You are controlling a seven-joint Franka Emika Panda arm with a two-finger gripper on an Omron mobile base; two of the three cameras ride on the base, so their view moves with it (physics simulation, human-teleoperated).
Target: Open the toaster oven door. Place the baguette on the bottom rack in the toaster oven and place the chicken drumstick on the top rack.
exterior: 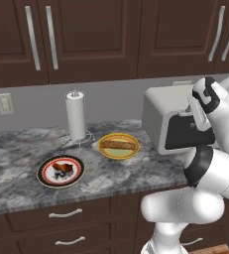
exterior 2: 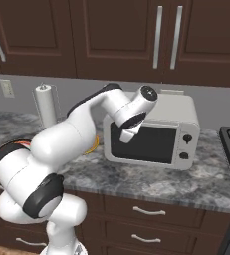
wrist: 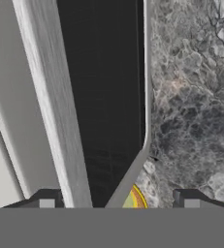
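**Handle between open jaws, door not yet pulled**

Your gripper (wrist: pixel 118 203) hangs spread wide at the top of the toaster oven door (exterior 2: pixel 146 143), its two fingertips straddling the white bar handle (wrist: pixel 55 111) and clenching nothing. The door is shut on the toaster oven (exterior 2: pixel 154 132). If you close off-centre, the bar may slip out as you pull, and a hard tug could drag the whole oven along the counter (exterior: pixel 17 149).

Count one baguette (exterior: pixel 119 145) on a yellow plate (exterior: pixel 106 151), one chicken drumstick (exterior: pixel 62 168) on a red-rimmed plate (exterior: pixel 44 176), one paper towel roll (exterior: pixel 76 115), and two black knobs (exterior 2: pixel 186 147). Both plates sit to the oven's left.
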